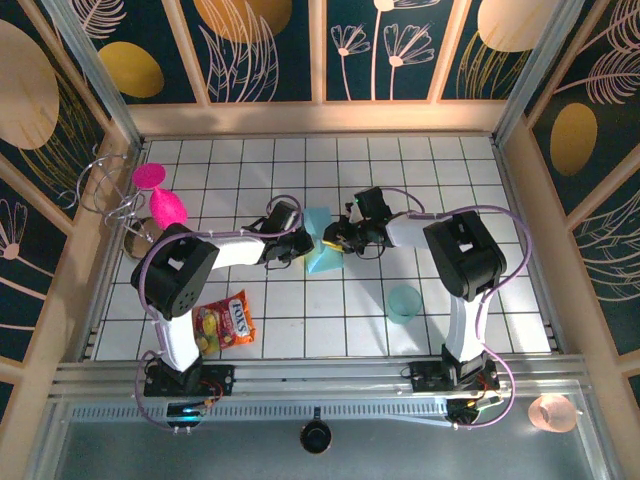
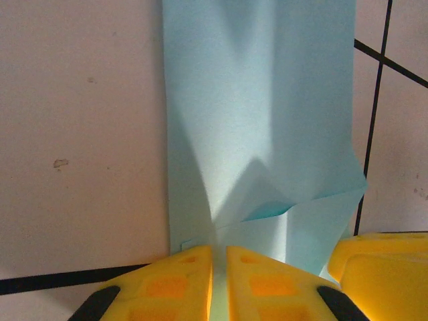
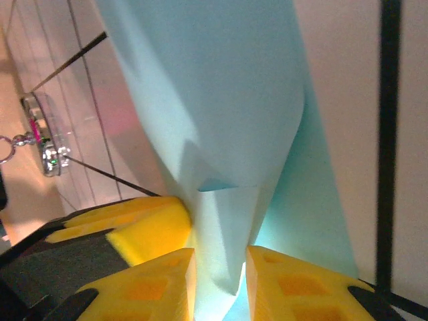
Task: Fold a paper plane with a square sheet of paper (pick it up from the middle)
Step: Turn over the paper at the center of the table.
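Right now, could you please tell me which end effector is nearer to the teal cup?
Right. The right end effector is part open at the paper up-left of the teal cup; the left end effector is part open over it, farther left.

Bright even light, soft shadows — close-ups perhaps slightly blurred

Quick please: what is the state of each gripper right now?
Left gripper: slightly open at the light-blue paper.
Right gripper: part open at the same paper.
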`<state>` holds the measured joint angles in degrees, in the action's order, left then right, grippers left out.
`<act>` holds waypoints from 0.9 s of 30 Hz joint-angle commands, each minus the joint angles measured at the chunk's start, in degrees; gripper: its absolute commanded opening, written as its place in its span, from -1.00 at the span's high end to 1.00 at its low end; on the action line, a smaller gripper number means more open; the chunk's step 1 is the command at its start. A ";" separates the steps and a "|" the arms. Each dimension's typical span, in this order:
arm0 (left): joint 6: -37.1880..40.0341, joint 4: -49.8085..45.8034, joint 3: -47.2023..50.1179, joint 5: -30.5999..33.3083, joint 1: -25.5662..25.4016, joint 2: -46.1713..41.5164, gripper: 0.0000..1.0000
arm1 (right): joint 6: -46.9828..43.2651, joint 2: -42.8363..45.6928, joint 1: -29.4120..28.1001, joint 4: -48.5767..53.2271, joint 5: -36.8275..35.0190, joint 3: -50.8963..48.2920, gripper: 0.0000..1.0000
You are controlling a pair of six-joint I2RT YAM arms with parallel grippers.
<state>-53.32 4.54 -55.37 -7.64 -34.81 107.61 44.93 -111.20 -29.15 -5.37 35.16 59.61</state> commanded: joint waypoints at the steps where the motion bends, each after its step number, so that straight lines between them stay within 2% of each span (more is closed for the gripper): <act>1: -0.83 -2.34 1.58 -0.21 0.35 0.08 0.71 | 2.03 -0.14 -0.21 -4.65 2.50 -2.16 0.48; 5: -0.82 -2.47 1.52 -0.23 0.36 0.05 0.71 | 2.08 -0.35 -0.12 -4.31 2.30 -2.61 0.48; 14: -1.11 -2.56 1.78 0.08 0.35 -0.50 0.71 | -1.16 0.11 -0.03 1.99 -3.87 -1.92 0.47; 20: -1.31 -2.43 1.93 -0.25 0.28 -0.56 0.71 | -0.99 -1.06 -0.03 0.73 -3.15 -1.26 0.48; 27: -1.94 -1.90 2.10 -0.73 0.32 -1.00 0.70 | 1.00 -1.55 -0.21 -3.15 0.94 -1.73 0.50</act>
<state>-54.17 5.02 -54.74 -7.66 -34.81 107.13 45.36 -111.44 -29.15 -6.55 34.59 57.58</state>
